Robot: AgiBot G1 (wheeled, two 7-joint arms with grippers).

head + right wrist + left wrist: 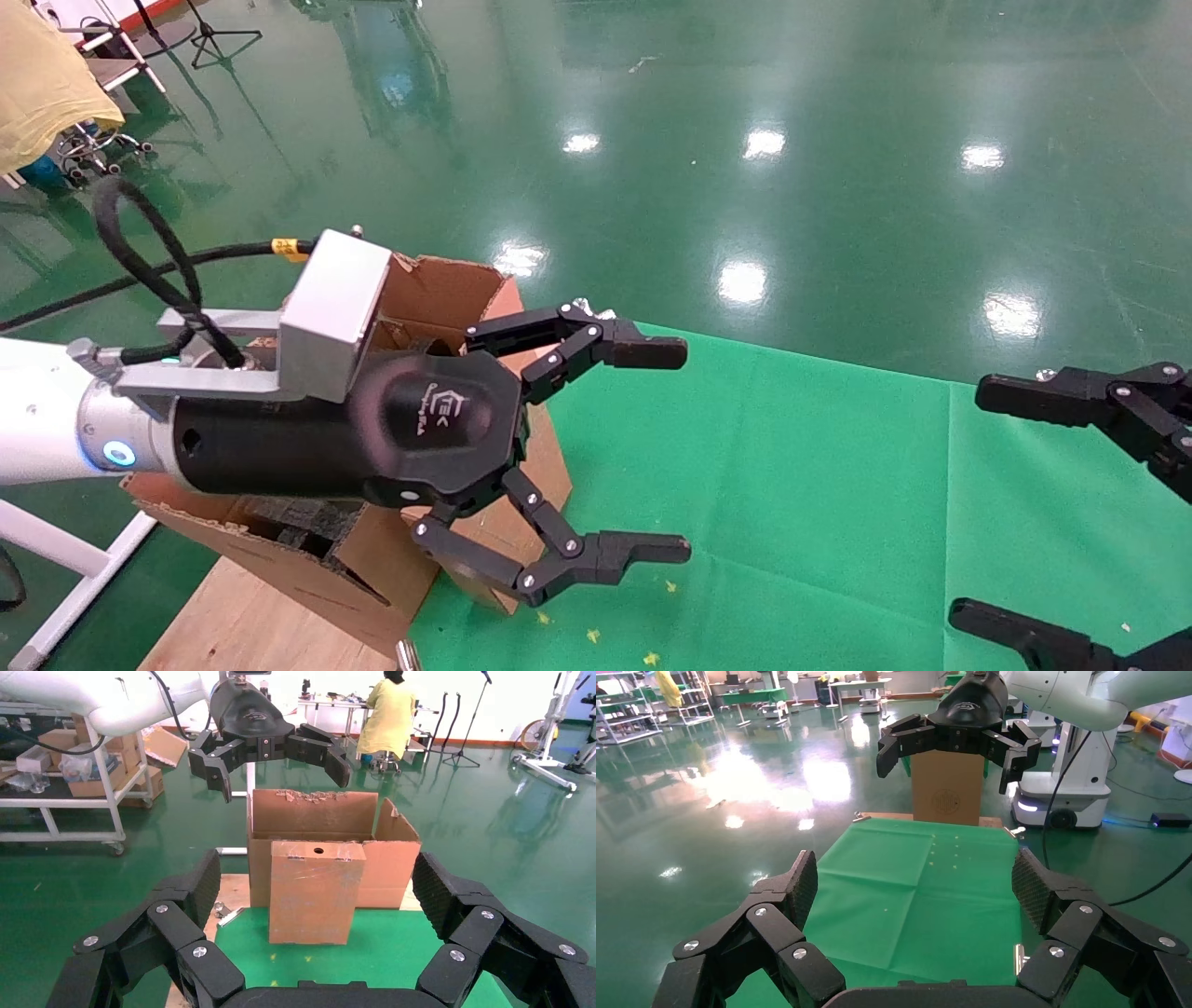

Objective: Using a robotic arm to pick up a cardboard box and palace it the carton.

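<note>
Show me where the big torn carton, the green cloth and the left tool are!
carton (313, 815): right wrist view, its inner back wall.
green cloth (819, 485): head view, a bare middle patch.
left tool (643, 452): head view, midway between its open fingertips.

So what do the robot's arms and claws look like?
The left arm is white with a silver wrist and a glowing blue light ring. Its left gripper is black, with two jointed fingers, silver screws and a white logo. A silver box sits on top, and a black cable with a yellow tag loops out. The right gripper is black too, with ridged finger pads.
</note>
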